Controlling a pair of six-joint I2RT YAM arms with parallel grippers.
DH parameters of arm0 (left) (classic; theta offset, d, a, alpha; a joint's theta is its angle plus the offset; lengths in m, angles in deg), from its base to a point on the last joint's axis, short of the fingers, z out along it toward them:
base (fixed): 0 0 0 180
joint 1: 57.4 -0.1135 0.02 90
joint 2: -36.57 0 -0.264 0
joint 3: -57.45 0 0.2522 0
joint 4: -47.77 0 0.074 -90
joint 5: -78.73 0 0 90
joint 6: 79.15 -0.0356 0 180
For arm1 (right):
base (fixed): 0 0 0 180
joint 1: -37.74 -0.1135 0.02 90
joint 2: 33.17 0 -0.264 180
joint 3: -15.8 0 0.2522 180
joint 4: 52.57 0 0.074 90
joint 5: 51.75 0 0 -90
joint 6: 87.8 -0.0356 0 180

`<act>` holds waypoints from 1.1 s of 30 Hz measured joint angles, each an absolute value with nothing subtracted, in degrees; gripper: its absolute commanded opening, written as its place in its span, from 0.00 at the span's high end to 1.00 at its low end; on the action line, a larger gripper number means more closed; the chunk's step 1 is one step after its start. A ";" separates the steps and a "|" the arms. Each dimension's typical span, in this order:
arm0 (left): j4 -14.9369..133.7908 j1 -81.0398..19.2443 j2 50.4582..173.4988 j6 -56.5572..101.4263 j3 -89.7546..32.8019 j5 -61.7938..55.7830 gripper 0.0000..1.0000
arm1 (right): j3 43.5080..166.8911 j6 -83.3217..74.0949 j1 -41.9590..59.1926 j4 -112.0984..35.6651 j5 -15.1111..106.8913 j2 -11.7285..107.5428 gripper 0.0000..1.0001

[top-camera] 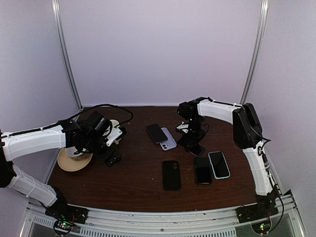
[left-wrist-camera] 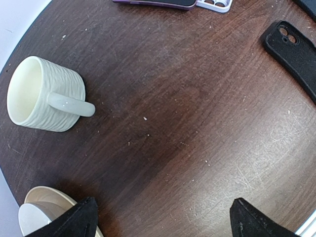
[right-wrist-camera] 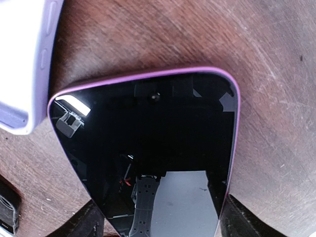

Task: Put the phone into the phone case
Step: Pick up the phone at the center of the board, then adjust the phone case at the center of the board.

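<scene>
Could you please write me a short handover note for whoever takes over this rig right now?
Left gripper: open and empty, near the mug that stands upright.
Right gripper: closed, fingers on either side of the purple-edged phone, holding it tilted.
Phone: screen up, held askew and partly over the lavender case, not seated in it.
Done: nothing seated yet.
Left to do: line the phone up with the case, press it in.
</scene>
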State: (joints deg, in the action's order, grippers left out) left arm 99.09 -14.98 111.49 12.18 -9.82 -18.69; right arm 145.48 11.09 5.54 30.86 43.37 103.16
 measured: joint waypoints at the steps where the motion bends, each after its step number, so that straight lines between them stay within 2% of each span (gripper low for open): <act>1: 99.09 -14.98 111.49 12.18 -9.82 -18.64 0.03 | 145.48 11.24 5.38 30.88 43.20 103.16 0.29; 11: 99.09 -15.01 111.47 12.16 -9.82 -17.66 0.05 | 144.92 11.02 4.55 30.22 41.25 102.53 0.48; 20: 97.74 -13.89 111.36 10.52 -9.56 -9.27 0.14 | 129.42 7.50 4.23 15.58 39.46 91.07 0.58; 24: 96.95 -6.22 112.67 8.81 -9.91 -10.23 0.18 | 121.75 5.05 4.23 6.57 38.63 83.38 0.58; 29: 97.17 4.23 124.78 6.06 -15.48 -16.22 0.39 | 116.92 0.49 4.14 -1.69 37.65 77.50 0.58; 33: 98.15 7.16 137.17 5.01 -21.76 -21.14 0.46 | 108.98 -3.16 3.85 -6.37 37.23 70.50 0.56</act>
